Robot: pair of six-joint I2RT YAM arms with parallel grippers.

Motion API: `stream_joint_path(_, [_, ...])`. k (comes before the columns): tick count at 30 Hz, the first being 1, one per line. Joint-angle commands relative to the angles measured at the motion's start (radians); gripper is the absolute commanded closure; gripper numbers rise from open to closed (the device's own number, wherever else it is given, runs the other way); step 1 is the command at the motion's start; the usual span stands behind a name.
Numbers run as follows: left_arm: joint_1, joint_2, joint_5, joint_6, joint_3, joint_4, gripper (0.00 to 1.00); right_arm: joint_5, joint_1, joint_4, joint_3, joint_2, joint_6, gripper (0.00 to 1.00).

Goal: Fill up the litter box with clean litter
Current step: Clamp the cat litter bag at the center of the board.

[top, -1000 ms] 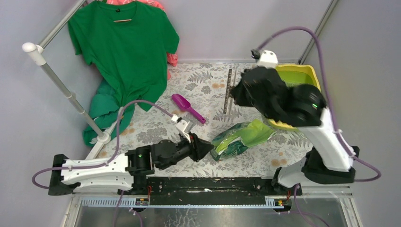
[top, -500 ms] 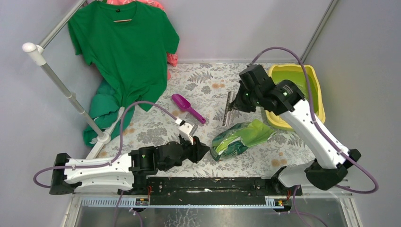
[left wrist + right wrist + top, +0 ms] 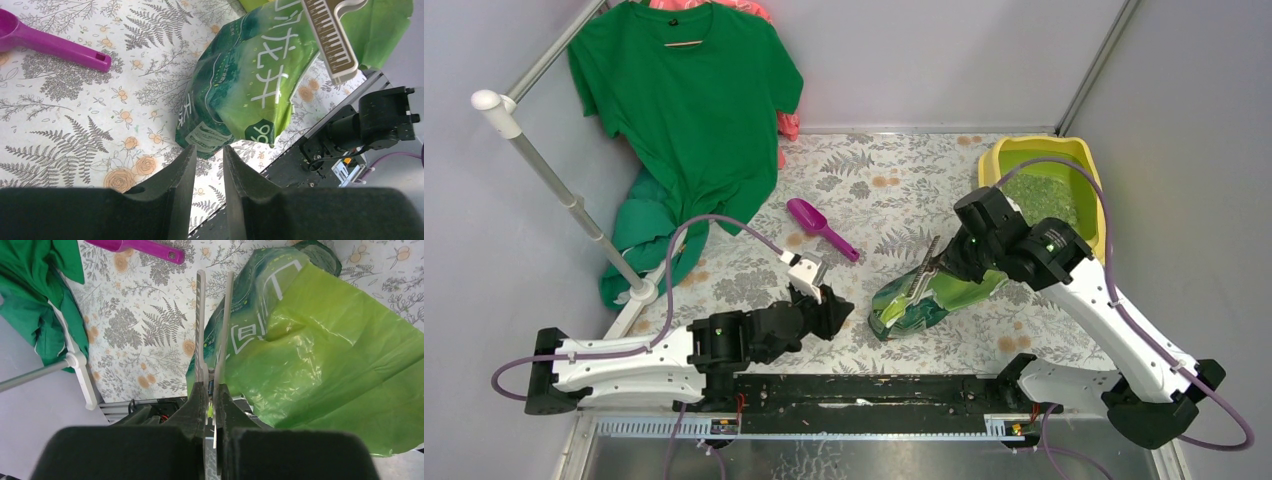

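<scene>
The yellow litter box [image 3: 1092, 170] stands at the far right with green granular litter [image 3: 1039, 197] inside. The glossy green bag [image 3: 929, 292] lies on its side in front of it and also shows in the left wrist view [image 3: 245, 95] and the right wrist view [image 3: 325, 355]. My right gripper [image 3: 954, 262] [image 3: 210, 390] is shut on a long pale bag clip [image 3: 924, 270] [image 3: 200, 325] and holds it over the bag's open end. My left gripper [image 3: 836, 308] [image 3: 209, 150] is slightly open and empty, just short of the bag's bottom corner.
A purple scoop [image 3: 821, 228] lies on the floral cloth left of the bag. A green T-shirt [image 3: 689, 100] hangs on a rack at the back left, with a white pole [image 3: 564, 190] and green cloth [image 3: 649, 235] below it. A black rail [image 3: 864, 390] runs along the near edge.
My right arm carried the clip forward over the bag. My left gripper drew back a little from the bag.
</scene>
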Motion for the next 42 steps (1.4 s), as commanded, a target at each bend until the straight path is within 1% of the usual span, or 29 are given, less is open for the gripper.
stream_joint_path(1, [0.007,-0.024,-0.047,0.028,-0.025,0.006,0.67,0.041,0.003,0.013,-0.003,-0.02,0.114,1.0])
stream_joint_path(7, [0.03,-0.005,-0.045,0.059,-0.028,0.018,0.67,0.067,0.004,0.007,-0.073,-0.059,0.195,1.0])
stream_joint_path(12, [0.091,0.034,0.024,0.094,-0.047,0.071,0.66,0.111,0.055,-0.012,-0.034,-0.064,0.224,1.0])
stream_joint_path(15, [0.13,0.06,0.079,0.106,-0.057,0.112,0.67,0.167,0.126,-0.067,0.055,-0.012,0.236,1.0])
stream_joint_path(18, [0.15,0.082,0.11,0.115,-0.063,0.145,0.67,0.235,0.218,-0.13,0.127,0.027,0.31,1.0])
stream_joint_path(22, [0.18,0.103,0.14,0.127,-0.055,0.178,0.67,0.306,0.328,-0.182,0.15,0.037,0.438,1.0])
stream_joint_path(28, [0.247,0.126,0.193,0.155,-0.03,0.203,0.67,0.378,0.446,-0.27,0.158,0.047,0.612,1.0])
stream_joint_path(32, [0.297,0.151,0.249,0.172,-0.013,0.217,0.67,0.401,0.472,-0.35,0.207,0.087,0.666,1.0])
stream_joint_path(38, [0.34,0.175,0.319,0.181,-0.019,0.265,0.68,0.429,0.472,-0.348,0.155,0.075,0.75,1.0])
stream_joint_path(42, [0.381,0.192,0.365,0.184,-0.04,0.298,0.68,0.451,0.471,-0.348,0.151,0.084,0.766,1.0])
